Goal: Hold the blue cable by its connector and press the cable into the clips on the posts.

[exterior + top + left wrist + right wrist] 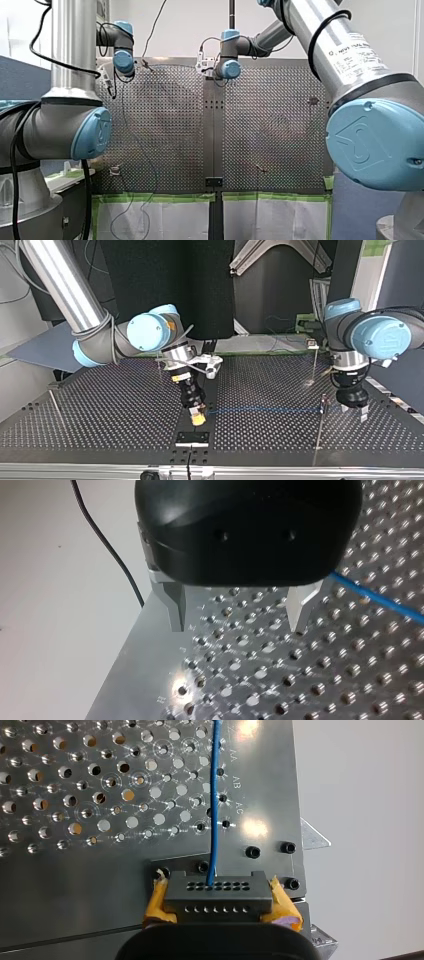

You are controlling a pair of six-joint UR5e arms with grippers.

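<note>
Black connector (pixel 215 896) pinched between right gripper (pixel 218 904) yellow pads (pixel 156 902); thin blue cable (pixel 265 411) taut across top view's lower centre; left gripper (pixel 239 625) spread, empty

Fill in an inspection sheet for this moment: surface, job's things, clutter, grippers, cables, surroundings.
Surface: perforated table, bare metal.
Job's things: blue cable stretched level from the connector towards a thin post; whether it sits in a clip cannot be told.
Clutter: nothing seen.
Grippers: my right gripper shut on the connector, held between its yellow pads; my left gripper open and empty, with the blue cable beside it.
Cables: a black cable hangs off the table's edge by my left gripper.
Surroundings: green tape along the table's near edge in the front view.
</note>
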